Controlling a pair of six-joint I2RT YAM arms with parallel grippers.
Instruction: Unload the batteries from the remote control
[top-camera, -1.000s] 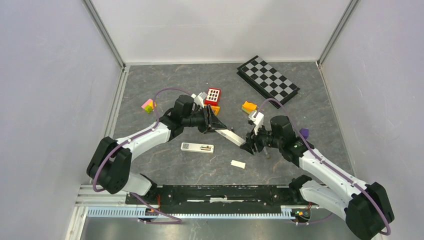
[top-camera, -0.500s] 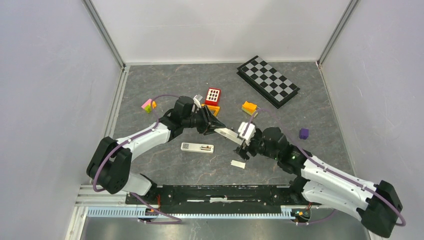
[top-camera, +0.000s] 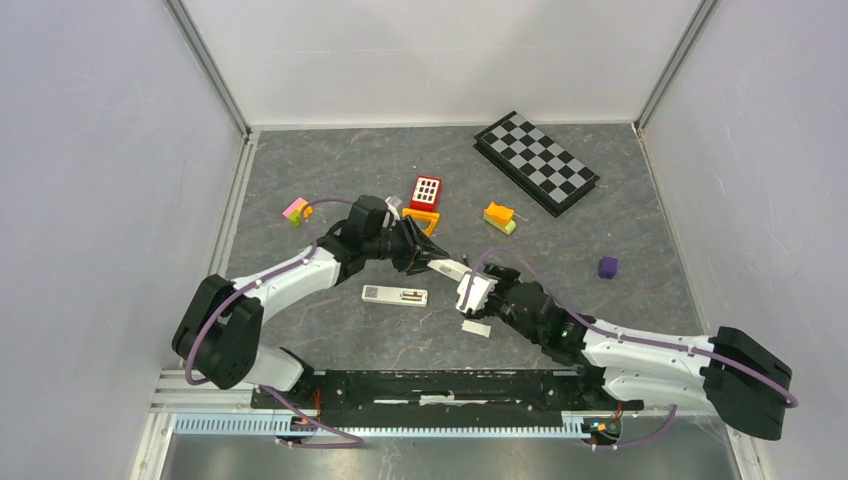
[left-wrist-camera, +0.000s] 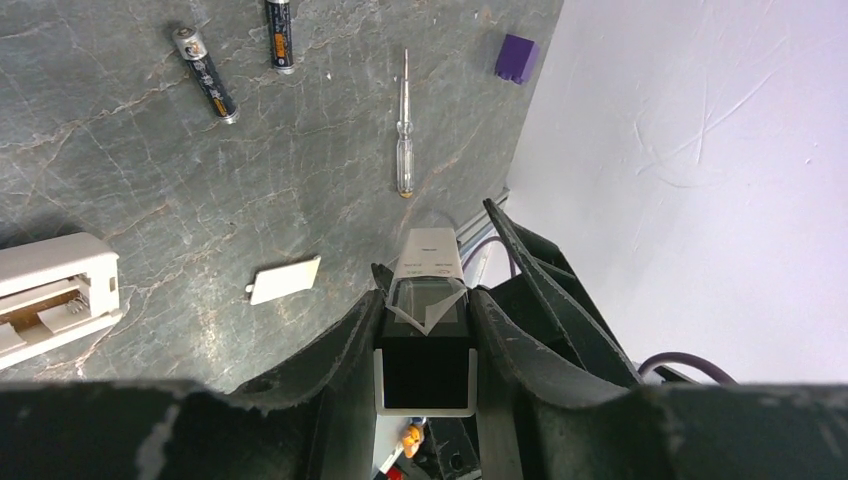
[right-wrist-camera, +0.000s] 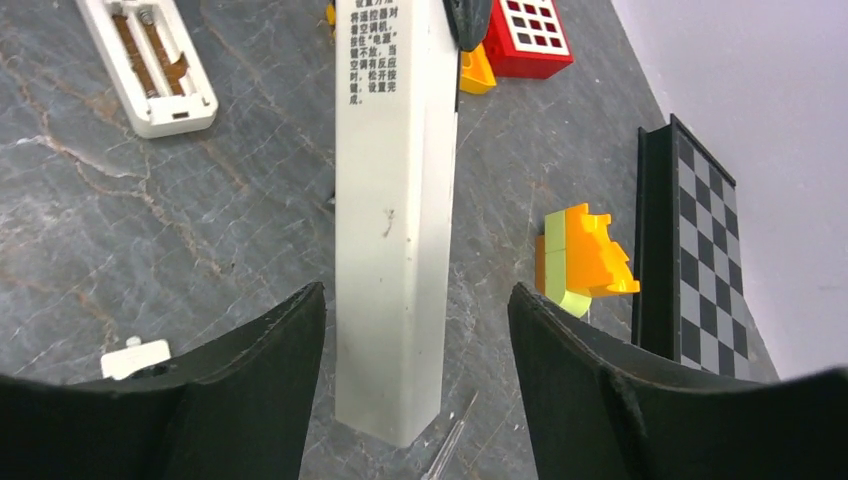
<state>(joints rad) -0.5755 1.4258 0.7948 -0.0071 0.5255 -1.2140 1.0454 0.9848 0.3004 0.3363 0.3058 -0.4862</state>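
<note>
White remote (right-wrist-camera: 395, 200) held in the left tool (top-camera: 428, 256).

Mid-bench (top-camera: 330, 180), raised remote (top-camera: 448, 267); open remote (top-camera: 394, 294) near-left of it, cover (top-camera: 476, 328) near-right. Behind, blocks (top-camera: 426, 192); chessboard (top-camera: 536, 162) far right. Batteries (left-wrist-camera: 205, 87) side by side on bench, tool (left-wrist-camera: 404, 130) beside them.

dark grey marbled table (top-camera: 330, 180). lying on it: an opened remote (top-camera: 394, 294), its little white cover (top-camera: 476, 328) nearby, two batteries (left-wrist-camera: 205, 73) near a thin screwdriver (left-wrist-camera: 404, 125), checkerboard (top-camera: 536, 162), purple cube (top-camera: 607, 267), plus a red block (top-camera: 426, 191), orange block (top-camera: 498, 215) and pink block (top-camera: 295, 210).
</note>
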